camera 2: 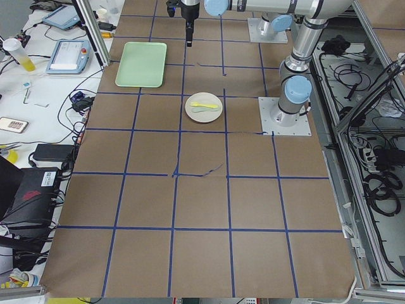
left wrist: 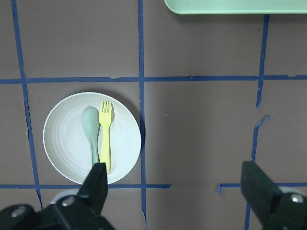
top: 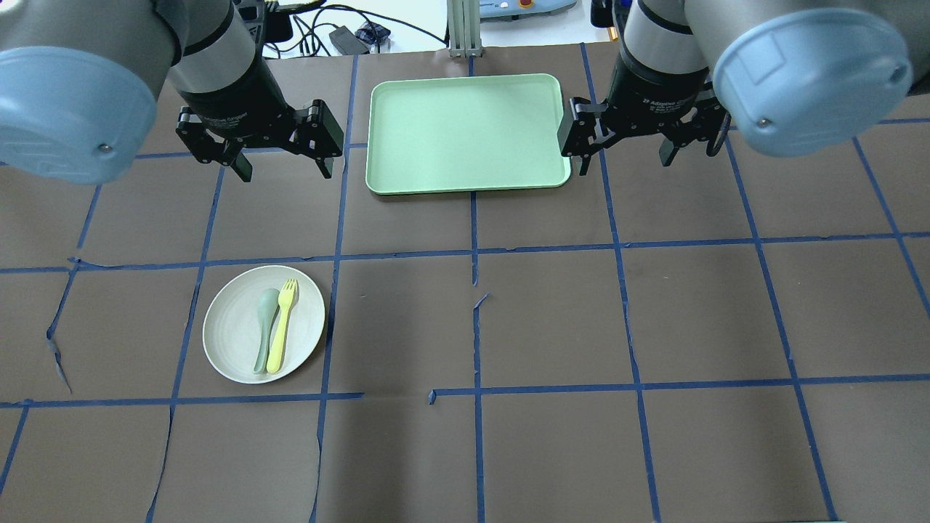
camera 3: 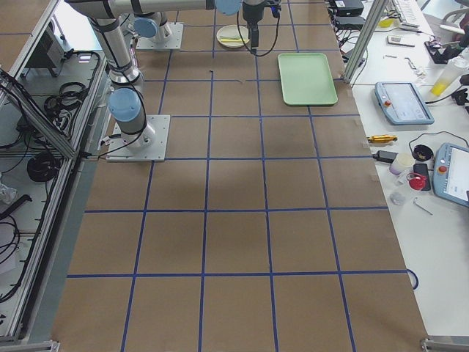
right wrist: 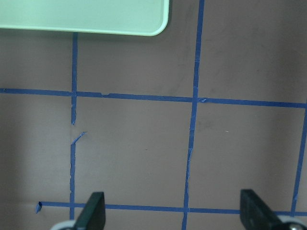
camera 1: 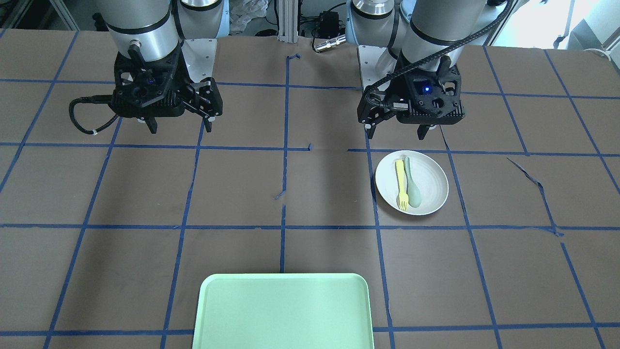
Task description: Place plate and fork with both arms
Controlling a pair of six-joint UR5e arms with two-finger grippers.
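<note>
Begin from left tool [top: 285, 168] and right tool [top: 625, 161] spread wide, holding nothing. Find plate [top: 227, 328] on the left half of desk [top: 552, 319], carrying fork [top: 282, 327] tight beside spoon [top: 264, 327]. Probably best: pinch fork's handle from above, clear of spoon. Grip plate's bare rim and lift level toward tray [top: 465, 131] at far edge's middle.

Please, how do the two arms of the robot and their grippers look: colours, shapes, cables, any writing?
The left arm and the right arm are silver-grey tubes with round light-blue joint caps. The left gripper and the right gripper are black, two-fingered, with black cables; white lettering marks the wrists.
</note>
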